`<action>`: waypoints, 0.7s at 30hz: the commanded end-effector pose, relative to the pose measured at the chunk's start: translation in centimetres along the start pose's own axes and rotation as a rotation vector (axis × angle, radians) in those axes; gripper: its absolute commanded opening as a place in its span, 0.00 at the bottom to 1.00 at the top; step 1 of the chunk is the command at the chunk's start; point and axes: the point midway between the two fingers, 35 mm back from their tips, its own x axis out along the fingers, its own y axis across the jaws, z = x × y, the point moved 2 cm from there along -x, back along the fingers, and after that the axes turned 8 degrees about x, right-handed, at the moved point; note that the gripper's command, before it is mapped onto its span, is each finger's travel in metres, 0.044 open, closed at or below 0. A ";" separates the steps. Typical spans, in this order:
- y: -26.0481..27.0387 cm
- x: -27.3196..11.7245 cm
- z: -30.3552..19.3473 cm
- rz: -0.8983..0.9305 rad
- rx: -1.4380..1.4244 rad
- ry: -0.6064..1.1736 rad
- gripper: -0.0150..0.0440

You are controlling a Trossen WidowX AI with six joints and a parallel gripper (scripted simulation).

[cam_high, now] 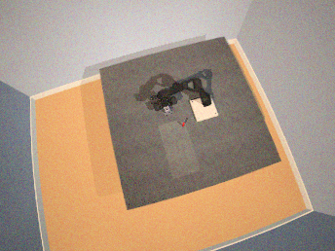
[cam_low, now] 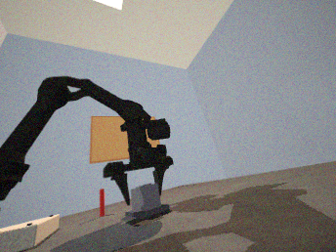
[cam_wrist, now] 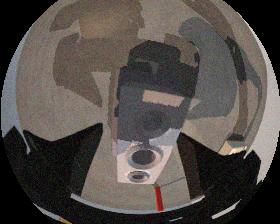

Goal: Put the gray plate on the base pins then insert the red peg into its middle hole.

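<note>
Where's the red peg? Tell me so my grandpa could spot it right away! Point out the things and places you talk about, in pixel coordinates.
Find the big black arm (cam_low: pixel 90 87), then the gray block under its hand (cam_low: pixel 144 189). Beside that block, toward the cream base plate (cam_high: pixel 204 110) (cam_low: pixel 46 225), stands a thin upright stick (cam_high: pixel 183 125) (cam_low: pixel 102 203) (cam_wrist: pixel 159 199). It's the only red thing.
</note>
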 end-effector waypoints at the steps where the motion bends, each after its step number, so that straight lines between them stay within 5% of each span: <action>1: 0.0 -0.1 0.0 0.001 0.000 0.000 1.00; 4: 0.2 -1.0 0.0 0.001 0.000 0.000 1.00; 12: 0.1 -11.5 0.1 0.001 -0.002 0.003 1.00; 18: 0.2 -11.8 -0.1 0.001 -0.006 0.004 1.00; 21: -0.7 -11.9 -4.1 0.000 -0.072 0.007 1.00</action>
